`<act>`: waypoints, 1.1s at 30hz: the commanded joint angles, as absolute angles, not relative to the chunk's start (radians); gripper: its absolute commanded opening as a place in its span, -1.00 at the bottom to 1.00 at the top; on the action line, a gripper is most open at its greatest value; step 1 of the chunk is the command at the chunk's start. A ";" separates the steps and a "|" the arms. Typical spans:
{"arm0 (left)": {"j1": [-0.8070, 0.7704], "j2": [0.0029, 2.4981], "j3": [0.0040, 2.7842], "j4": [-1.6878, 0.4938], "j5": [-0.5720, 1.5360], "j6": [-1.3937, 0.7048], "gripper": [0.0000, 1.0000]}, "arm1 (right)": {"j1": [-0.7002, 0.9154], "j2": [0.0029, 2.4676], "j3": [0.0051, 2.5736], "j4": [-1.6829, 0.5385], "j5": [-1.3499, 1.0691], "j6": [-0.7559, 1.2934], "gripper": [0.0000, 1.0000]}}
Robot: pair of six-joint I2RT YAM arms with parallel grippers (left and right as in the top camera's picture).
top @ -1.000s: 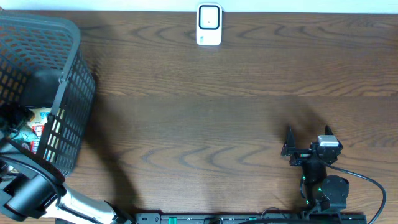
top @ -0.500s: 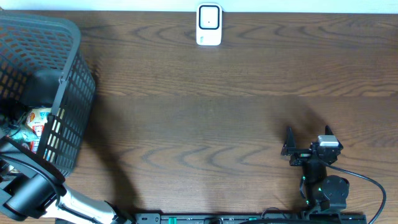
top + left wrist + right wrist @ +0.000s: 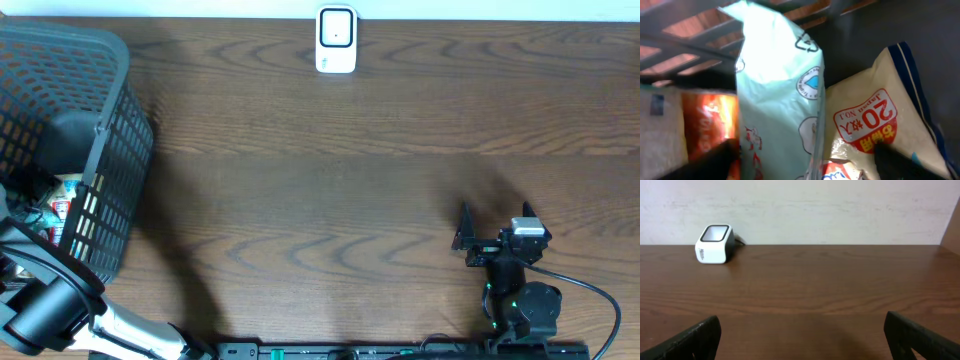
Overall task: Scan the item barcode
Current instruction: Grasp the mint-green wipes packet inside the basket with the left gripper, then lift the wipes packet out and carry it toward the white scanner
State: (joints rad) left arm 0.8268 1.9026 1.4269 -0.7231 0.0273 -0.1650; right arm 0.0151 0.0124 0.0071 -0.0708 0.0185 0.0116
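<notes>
A pale mint-green plastic packet [image 3: 780,100] is seen among other goods inside the dark grey plastic mesh basket [image 3: 110,70], which is set at the 9 o'clock edge of the dark brown wood-grain bench [image 3: 330,190]. A beige packet with a red round label [image 3: 875,125] is pressed against the mint packet at its 3 o'clock, and an orange-red packet [image 3: 710,120] is lodged at its 9 o'clock. The left fingers [image 3: 715,160] are spread apart on either side of the mint packet; whether it is touched cannot be told.

A white box-shaped scanner [image 3: 336,40] is placed at the bench's 12 o'clock edge, before a pale wall [image 3: 800,210]. A broad stretch of wood is left between basket and scanner. At 5 o'clock, near the front edge, the right fingers [image 3: 695,337] are held wide with nothing between them, well apart from both.
</notes>
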 commanded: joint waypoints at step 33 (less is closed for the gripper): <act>0.673 1.238 1.437 -0.520 0.768 -0.773 -0.85 | 0.007 0.008 0.006 -0.075 0.016 0.022 0.99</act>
State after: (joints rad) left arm 0.7376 1.2633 1.4269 -0.5522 0.5816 -0.6609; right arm 0.0151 0.0124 0.0071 -0.0711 0.0185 0.0116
